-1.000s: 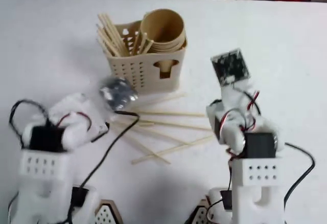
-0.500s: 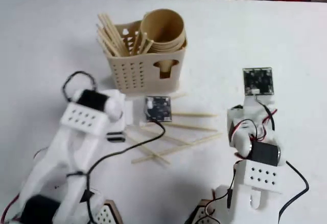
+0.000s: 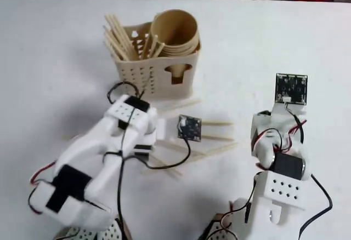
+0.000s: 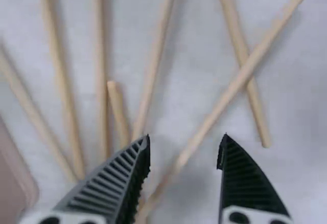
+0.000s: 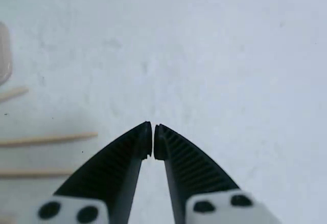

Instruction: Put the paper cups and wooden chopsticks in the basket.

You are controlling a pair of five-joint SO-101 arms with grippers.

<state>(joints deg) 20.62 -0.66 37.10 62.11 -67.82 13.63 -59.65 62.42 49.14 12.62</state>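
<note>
Wooden chopsticks [image 3: 218, 123] lay scattered on the white table [image 3: 55, 59] just in front of the basket [image 3: 156, 78], several crossing one another. The basket held a stack of paper cups [image 3: 174, 29] on one side and a bundle of chopsticks [image 3: 118, 37] leaning out of the other. Judged the cup half of the job done, with the loose sticks as the remainder.

Left arm [image 3: 129, 122] stretched over the pile. Left gripper [image 4: 184, 142] hung low above the sticks, jaws parted, nothing held. One long chopstick [image 4: 204, 127] ran diagonally into the gap between the jaws and crossed a second stick [image 4: 258, 116] farther out. A short stick [image 4: 118, 111] ended just beside the ribbed jaw.

Right arm [image 3: 274, 136] sat folded back, off to the side of the pile. Right gripper [image 5: 153, 134] was over bare table, jaws closed tip to tip and empty.

Step in hand, as read: pre-grasp on a loose chopstick by the left arm. The next move would call for a drop until the tips straddle the diagonal stick alone, then a firm close. A thin round stick on a flat surface would likely roll or slip. The short neighbour could get pinched along with it. After that: lift, tip toward upright, release into the bundle side of the basket.
</note>
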